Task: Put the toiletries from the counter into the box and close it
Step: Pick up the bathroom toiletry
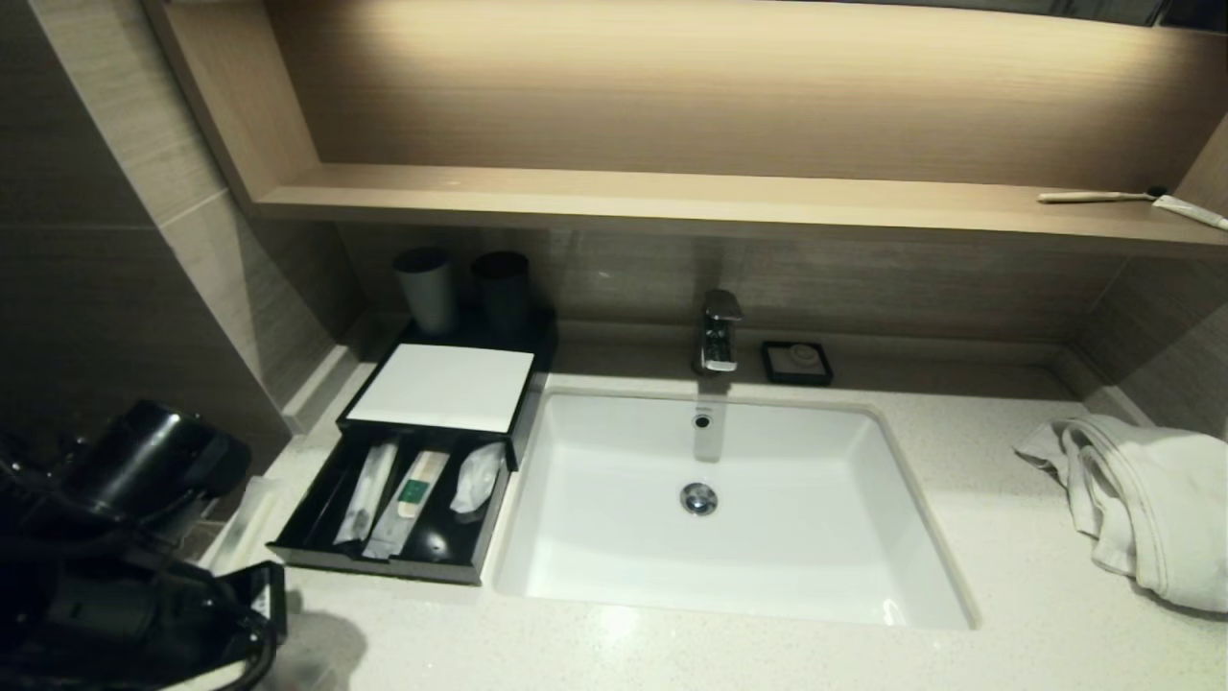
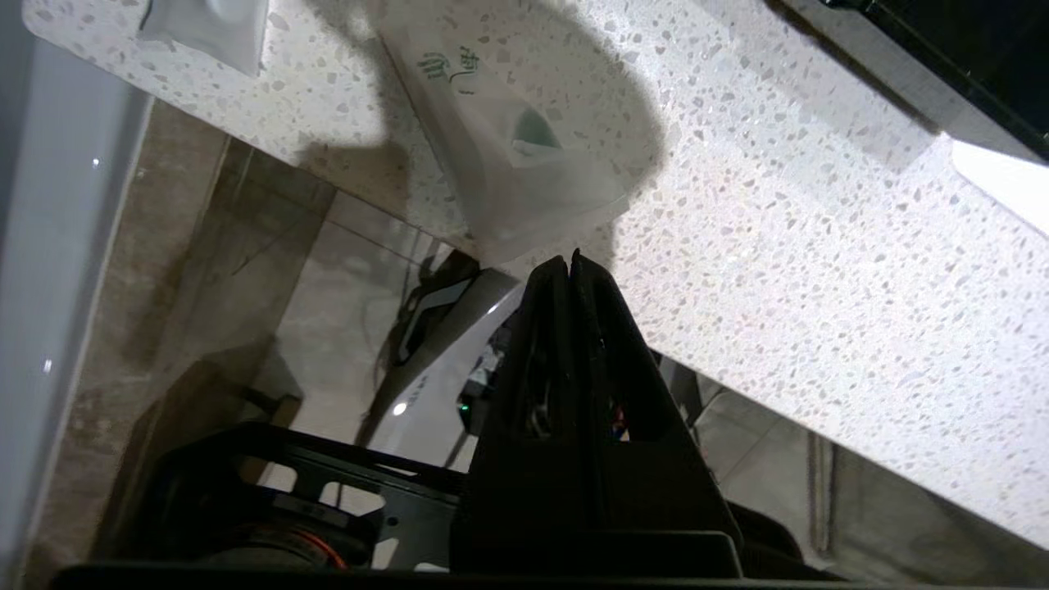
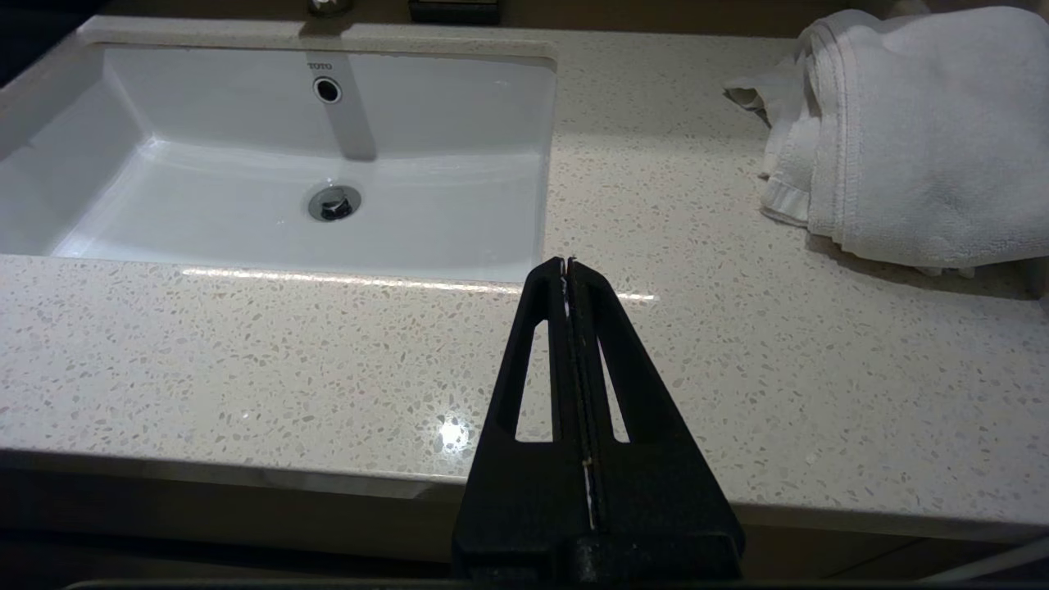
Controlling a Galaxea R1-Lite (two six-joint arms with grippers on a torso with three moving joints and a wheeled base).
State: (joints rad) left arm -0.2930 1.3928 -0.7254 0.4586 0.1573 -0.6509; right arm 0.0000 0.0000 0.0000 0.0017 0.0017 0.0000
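Note:
A black box (image 1: 480,561) stands left of the sink, its drawer pulled open, with three wrapped toiletry packets (image 1: 414,489) lying in it and a white top panel (image 1: 443,386) behind. A translucent packet with green print (image 2: 508,139) lies on the counter at its front edge, left of the box; it shows faintly in the head view (image 1: 245,513). A second packet (image 2: 209,29) lies beyond it. My left gripper (image 2: 569,260) is shut and empty, its tips just short of the printed packet's near edge; it shows dark in the head view (image 1: 269,600). My right gripper (image 3: 568,264) is shut and empty.
The white sink (image 1: 729,499) fills the counter's middle, with a faucet (image 1: 718,331) and a soap dish (image 1: 796,362) behind. Two dark cups (image 1: 465,288) stand behind the box. A white towel (image 1: 1142,499) lies at the right. The right gripper hovers over the speckled counter (image 3: 737,369) between sink and towel.

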